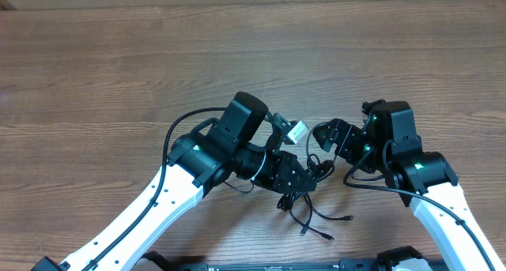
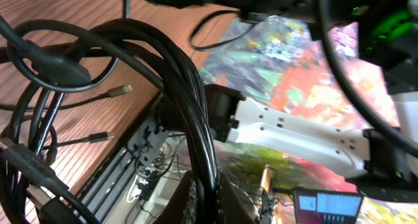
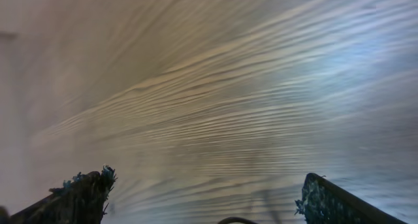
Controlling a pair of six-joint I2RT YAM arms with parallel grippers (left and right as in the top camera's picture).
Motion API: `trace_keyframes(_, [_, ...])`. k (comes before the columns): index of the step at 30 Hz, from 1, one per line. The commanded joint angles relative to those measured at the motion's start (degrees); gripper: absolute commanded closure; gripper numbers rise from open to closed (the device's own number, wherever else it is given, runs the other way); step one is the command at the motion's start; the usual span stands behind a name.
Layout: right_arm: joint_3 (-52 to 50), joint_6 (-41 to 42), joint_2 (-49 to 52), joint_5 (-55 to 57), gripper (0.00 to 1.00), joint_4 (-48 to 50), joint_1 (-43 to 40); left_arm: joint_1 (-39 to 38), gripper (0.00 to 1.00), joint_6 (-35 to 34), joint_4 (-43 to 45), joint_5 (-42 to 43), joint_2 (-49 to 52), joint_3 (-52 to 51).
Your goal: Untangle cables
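Cables (image 1: 303,208) pinched, lower centre.
Your left tool (image 1: 303,178) clamps the cables; your right tool (image 3: 208,188) hangs spread wide above the table (image 3: 228,87).

There the cables (image 1: 304,198) hang above the tabletop (image 1: 118,65), toward its near edge. On them from the left sits the left pincer (image 1: 304,176); the right pincer (image 1: 326,141) is just beyond them, rightward.

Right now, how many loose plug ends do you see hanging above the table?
3. One plug end hangs farther from the table edge, the other two plug ends nearer it, all trailing from the cables in the left claw. Others may be hidden in the bundle.
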Motion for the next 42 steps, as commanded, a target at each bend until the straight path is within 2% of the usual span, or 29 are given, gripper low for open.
trace_keyframes(1, [1.0, -2.0, -0.1, -9.7, 0.06, 2.6, 0.1, -0.5, 0.96, 1.1, -0.5, -2.2, -0.9, 0.9])
trace_keyframes(8, [1.0, -3.2, -0.1, -21.7, 0.07, 7.5, 0.1, -0.5, 0.96, 0.7, -0.5, -3.3, -0.9, 0.9])
trace_keyframes(22, [1.0, -3.3, -0.1, -26.3, 0.07, 9.3, 0.0, -2.5, 0.96, 1.0, -4.0, -9.8, -0.9, 0.9])
trace_keyframes(28, [1.0, -3.2, -0.1, -16.0, 0.06, 5.4, 0.0, -2.5, 0.96, 1.2, -5.3, -9.2, -0.9, 0.9])
trace_keyframes(32, [1.0, -3.0, -0.1, -7.1, 0.01, 1.3, 0.0, -2.5, 0.96, 1.4, -5.6, -9.0, -0.9, 0.9])
trace_keyframes(42, [1.0, -3.0, -0.1, -2.9, 0.00, -0.8, -0.2, -0.2, 0.96, -0.4, -5.9, -8.8, -2.4, 0.9])
